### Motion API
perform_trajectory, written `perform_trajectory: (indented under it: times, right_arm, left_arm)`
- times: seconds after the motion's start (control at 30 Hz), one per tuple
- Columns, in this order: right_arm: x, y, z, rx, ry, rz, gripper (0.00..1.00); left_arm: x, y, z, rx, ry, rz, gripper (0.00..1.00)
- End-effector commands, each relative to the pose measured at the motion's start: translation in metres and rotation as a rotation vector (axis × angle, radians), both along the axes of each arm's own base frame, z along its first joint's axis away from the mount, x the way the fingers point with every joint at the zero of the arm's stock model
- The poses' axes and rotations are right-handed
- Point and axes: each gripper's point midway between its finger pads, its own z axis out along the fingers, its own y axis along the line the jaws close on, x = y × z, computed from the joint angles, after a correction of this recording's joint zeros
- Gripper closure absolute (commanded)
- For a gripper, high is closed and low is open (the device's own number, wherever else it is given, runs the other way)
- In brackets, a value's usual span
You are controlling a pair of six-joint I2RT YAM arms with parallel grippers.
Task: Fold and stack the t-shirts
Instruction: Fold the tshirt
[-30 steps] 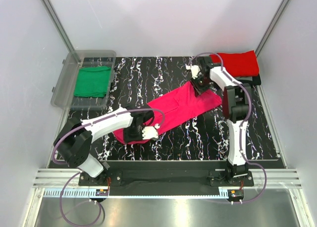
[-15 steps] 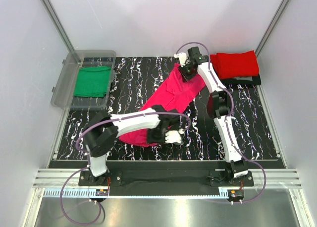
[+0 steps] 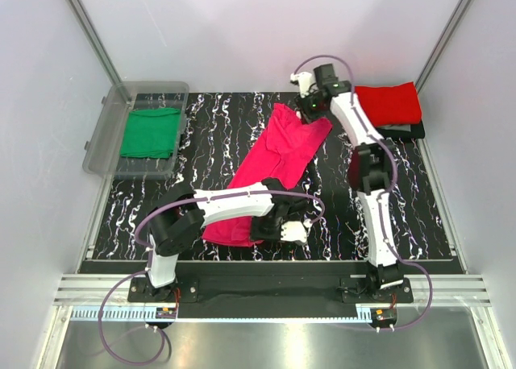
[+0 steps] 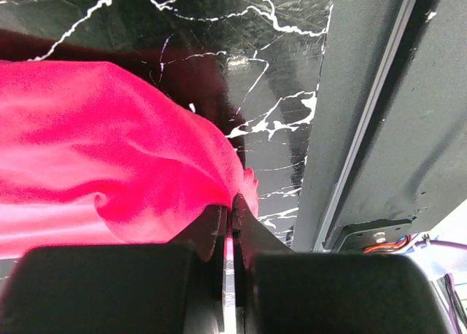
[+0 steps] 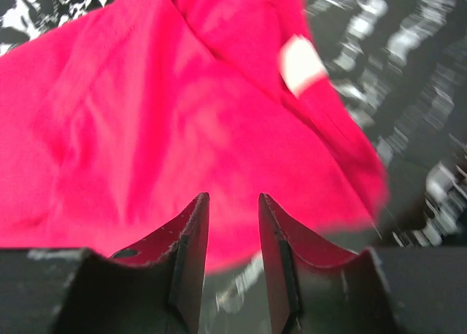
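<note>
T-shirts counted: three. Pink t-shirt point(image 3: 278, 155), one, lies as a long strip set diagonally on the table point(image 3: 218, 119); its near end is close to the front edge and its far end is near the back, right of centre. Its white neck label point(image 5: 300, 63) shows in the right wrist view. Red t-shirt point(image 3: 391, 103), one, folded, far right corner, resting on a dark thing point(image 3: 407, 131) whose kind I cannot tell. Green t-shirt point(image 3: 151, 132), one, folded, inside the clear bin point(image 3: 97, 143), one, at the table's far left edge. Arms: two. Left pincer point(image 4: 232, 203) pressed together, pinching a bunched edge of the pink t-shirt at its near end, just beside the front edge and the metal rail point(image 4: 365, 130) along it. Right pincer point(image 5: 232, 203) spread, a plain gap between its fingers, low over the far end of the pink t-shirt; that view is blurred, and contact with the cloth cannot be told. Open room: bare marbled surface between the bin and the pink strip, and again to the right of the strip, around the right arm
</note>
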Motion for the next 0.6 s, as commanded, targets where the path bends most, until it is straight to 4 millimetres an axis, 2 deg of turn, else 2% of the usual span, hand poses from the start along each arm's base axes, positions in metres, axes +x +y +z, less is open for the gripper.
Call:
perform_trajectory:
  times: [0.0,0.17,0.2,0.27,0.3,0.43,0.57]
  right_arm:
    - [-0.017,-0.015,0.073,0.019,-0.103,0.000,0.60]
    - [-0.048,-0.014,0.032,0.027,0.026,0.018,0.61]
    - [-0.057,-0.013,0.015,0.032,0.075,0.022,0.61]
    - [-0.061,-0.012,0.002,0.048,0.097,0.013,0.63]
    - [-0.069,-0.011,-0.015,0.055,0.133,0.010,0.62]
    - [-0.072,-0.005,-0.039,0.088,0.189,-0.007,0.63]
    - [-0.069,-0.002,-0.048,0.096,0.206,-0.012,0.63]
  left_arm:
    - [0.003,-0.011,0.012,-0.041,-0.015,0.011,1.00]
    - [-0.003,-0.021,0.014,-0.048,0.002,-0.009,1.00]
    - [-0.005,-0.022,0.014,-0.049,0.003,-0.009,1.00]
    - [-0.008,-0.022,0.016,-0.051,0.009,-0.014,1.00]
    - [-0.009,-0.021,0.016,-0.051,0.009,-0.013,1.00]
    - [-0.014,-0.019,0.021,-0.059,0.011,-0.014,1.00]
    - [-0.020,-0.020,0.019,-0.065,0.039,-0.012,1.00]
